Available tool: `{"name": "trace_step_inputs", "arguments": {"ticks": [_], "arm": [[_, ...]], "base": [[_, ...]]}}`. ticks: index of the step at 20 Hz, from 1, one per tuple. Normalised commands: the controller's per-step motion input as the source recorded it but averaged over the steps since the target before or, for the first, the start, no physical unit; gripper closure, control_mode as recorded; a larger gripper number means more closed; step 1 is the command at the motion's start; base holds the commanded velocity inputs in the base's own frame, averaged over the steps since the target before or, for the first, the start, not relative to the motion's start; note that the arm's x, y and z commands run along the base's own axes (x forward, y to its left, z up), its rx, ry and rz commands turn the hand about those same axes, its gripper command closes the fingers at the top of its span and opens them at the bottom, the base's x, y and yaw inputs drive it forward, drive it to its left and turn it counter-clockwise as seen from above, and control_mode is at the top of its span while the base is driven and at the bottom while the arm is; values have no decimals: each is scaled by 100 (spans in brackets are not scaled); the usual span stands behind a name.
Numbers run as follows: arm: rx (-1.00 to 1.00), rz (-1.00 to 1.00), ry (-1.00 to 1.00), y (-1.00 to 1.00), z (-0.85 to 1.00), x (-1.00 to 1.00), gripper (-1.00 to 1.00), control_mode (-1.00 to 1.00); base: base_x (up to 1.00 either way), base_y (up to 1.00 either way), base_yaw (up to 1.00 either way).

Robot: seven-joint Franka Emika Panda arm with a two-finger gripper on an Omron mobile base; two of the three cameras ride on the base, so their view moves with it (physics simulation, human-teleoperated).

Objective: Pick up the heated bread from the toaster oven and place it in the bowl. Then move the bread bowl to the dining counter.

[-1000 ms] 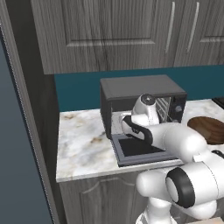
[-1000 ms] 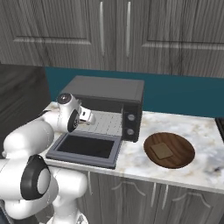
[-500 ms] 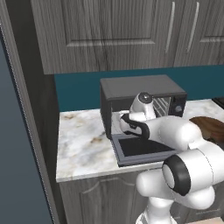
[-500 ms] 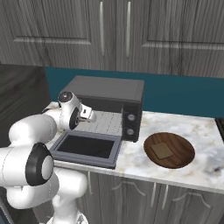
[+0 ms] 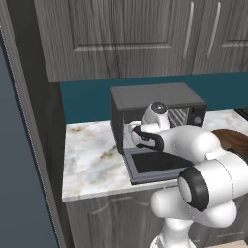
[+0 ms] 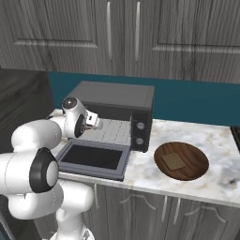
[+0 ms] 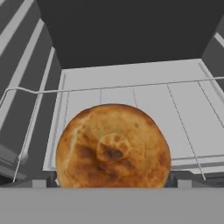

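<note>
in the hand view, the heated bread (image 7: 113, 146), a round bun browned at its middle, sits close before the camera on the wire rack (image 7: 131, 94) inside the toaster oven (image 7: 131, 35), with the dark back wall beyond it. the gripper (image 6: 93, 123) stands with its jaws spread wide and the bread between them, reaching over the dropped glass door (image 6: 96, 159) into the oven's mouth. from the right base view, the dark grey toaster oven (image 6: 117, 98) sits on the marble counter (image 6: 215, 140). right of the oven, apart from it, lies the bowl (image 6: 181, 161), dark brown, with a small tan square piece (image 6: 172, 161) inside it. behind, a teal backsplash (image 6: 197, 101) runs under grey wood cabinets (image 6: 140, 37).
</note>
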Motion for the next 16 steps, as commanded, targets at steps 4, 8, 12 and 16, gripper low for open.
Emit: {"name": "trace_step_inputs", "arguments": {"ticks": [4, 8, 12, 16], "arm": [[0, 0, -1, 0, -13, 8, 100, -100], [0, 0, 4, 0, 0, -2, 100, -100], [0, -2, 1, 0, 1, -65, 100, -100], [0, -11, 0, -21, 20, -100, 100, -100]], "base": [[0, 0, 0], [0, 0, 0], [0, 0, 0], [0, 0, 0]]}}
